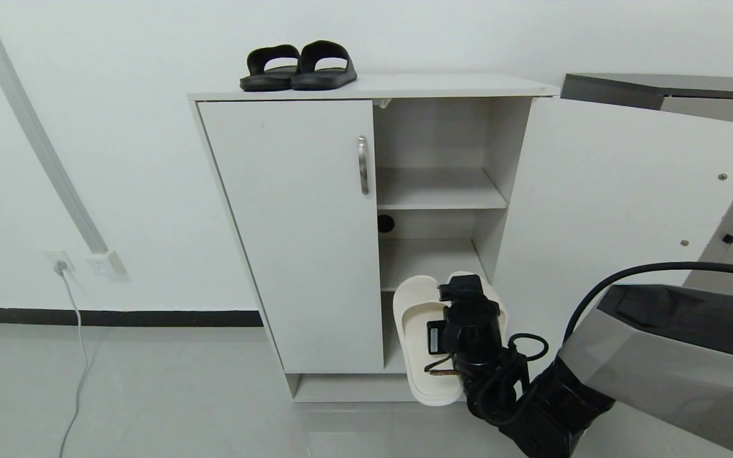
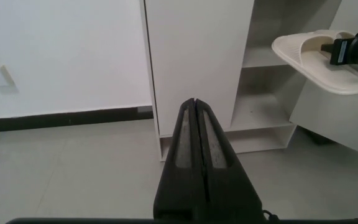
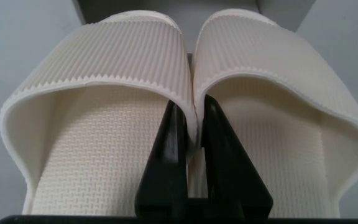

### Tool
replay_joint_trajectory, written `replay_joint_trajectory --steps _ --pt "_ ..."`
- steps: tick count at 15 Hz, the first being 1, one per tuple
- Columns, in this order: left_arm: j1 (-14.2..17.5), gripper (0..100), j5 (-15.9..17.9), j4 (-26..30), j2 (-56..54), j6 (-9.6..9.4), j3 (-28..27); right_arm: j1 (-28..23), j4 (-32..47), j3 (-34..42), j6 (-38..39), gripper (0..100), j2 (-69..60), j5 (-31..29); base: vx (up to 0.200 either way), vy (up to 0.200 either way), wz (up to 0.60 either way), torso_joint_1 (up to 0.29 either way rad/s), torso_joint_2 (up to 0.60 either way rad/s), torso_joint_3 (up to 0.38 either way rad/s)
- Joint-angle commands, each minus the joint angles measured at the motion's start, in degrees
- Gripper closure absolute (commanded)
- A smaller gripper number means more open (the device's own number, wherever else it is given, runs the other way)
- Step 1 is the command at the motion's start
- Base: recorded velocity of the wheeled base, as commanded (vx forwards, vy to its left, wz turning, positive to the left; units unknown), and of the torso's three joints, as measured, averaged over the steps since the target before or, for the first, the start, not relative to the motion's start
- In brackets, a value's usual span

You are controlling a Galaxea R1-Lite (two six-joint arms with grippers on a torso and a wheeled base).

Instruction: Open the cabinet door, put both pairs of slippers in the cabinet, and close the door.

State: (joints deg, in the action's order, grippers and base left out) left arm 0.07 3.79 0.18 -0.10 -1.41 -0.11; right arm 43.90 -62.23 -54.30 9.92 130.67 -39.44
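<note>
A pair of cream slippers (image 1: 418, 331) hangs in front of the cabinet's lower right compartment, and my right gripper (image 1: 460, 287) is shut on the two inner edges, pressed side by side. The right wrist view shows my right gripper (image 3: 190, 127) pinching those edges between both cream slippers (image 3: 104, 130). A black pair of slippers (image 1: 298, 67) rests on top of the white cabinet (image 1: 290, 242). Its right door (image 1: 608, 203) stands wide open; the left door with its metal handle (image 1: 362, 165) is closed. My left gripper (image 2: 194, 140) is shut on nothing, low above the floor, facing the cabinet (image 2: 197, 62) and the cream slippers (image 2: 319, 59).
Inside the open half are bare shelves (image 1: 436, 191). A grey cabinet (image 1: 691, 89) with dark handles stands right behind the open door. A wall socket with a cable (image 1: 61, 264) is at the left. Open grey floor (image 1: 150, 394) lies before the cabinet.
</note>
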Motion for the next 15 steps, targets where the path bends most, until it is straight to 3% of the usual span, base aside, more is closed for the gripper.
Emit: replay_joint_trajectory --steps 1,7,15 --pt "0.01 100 -0.01 -0.01 0.1 0.01 -0.07 -0.04 0.01 0.07 0.01 100 0.02 -0.03 0.0 0.0 0.0 0.0 0.0 0.0" --pt "0.01 100 0.08 -0.01 0.1 0.01 -0.07 -0.04 -0.08 0.07 0.01 100 0.37 -0.03 0.0 0.0 0.0 0.0 0.0 -0.017" --pt "0.01 100 0.08 -0.01 0.1 0.01 -0.07 -0.04 -0.17 0.07 0.01 100 0.81 -0.11 0.0 0.0 0.0 0.003 0.0 -0.183"
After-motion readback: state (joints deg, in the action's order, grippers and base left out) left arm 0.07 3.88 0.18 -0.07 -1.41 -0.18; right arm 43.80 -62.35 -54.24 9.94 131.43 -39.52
